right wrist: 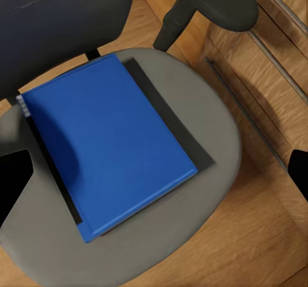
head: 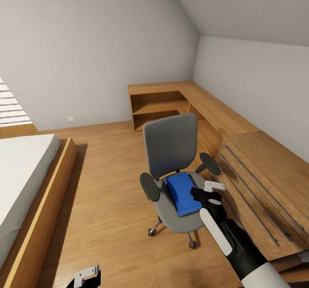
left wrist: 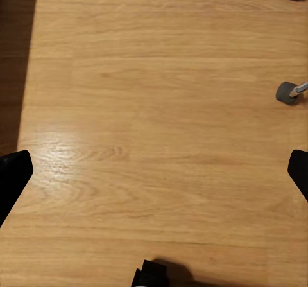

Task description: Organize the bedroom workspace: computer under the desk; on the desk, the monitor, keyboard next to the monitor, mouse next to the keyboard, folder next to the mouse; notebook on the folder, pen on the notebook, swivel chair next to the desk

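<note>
Folder [head: 183, 193] lies flat on the chair [head: 171, 150] seat, w/ a dark slab under it showing along one long side and one end in the right wrist view, prob. the notebook [right wrist: 168, 117], though I can't be sure.

Right pincer [head: 213, 190] hangs well above the seat, at the folder's edge on the side twd the dresser [head: 266, 185]. Its fingers stand wide apart: in the right wrist view the tips sit at opposite borders w/ the whole folder between them. Nothing held.

Left pincer [head: 88, 275] is well apart from the chair, high over bare floor [left wrist: 154, 107] on the bed [head: 21, 172] side; wrist view there gives floorboards and two castors. Fingertips spread wide, empty too.

So right arm is the nearer one by far; the pick is its job.

Long axis of the folder runs from the chair's backrest out to the seat front, skewed a bit twd the dresser. Judgement: the pincer needs to drop straight down and close across the short side, or take the near edge, since the folder lies flush on the stack w/ little lip to get under.
</note>
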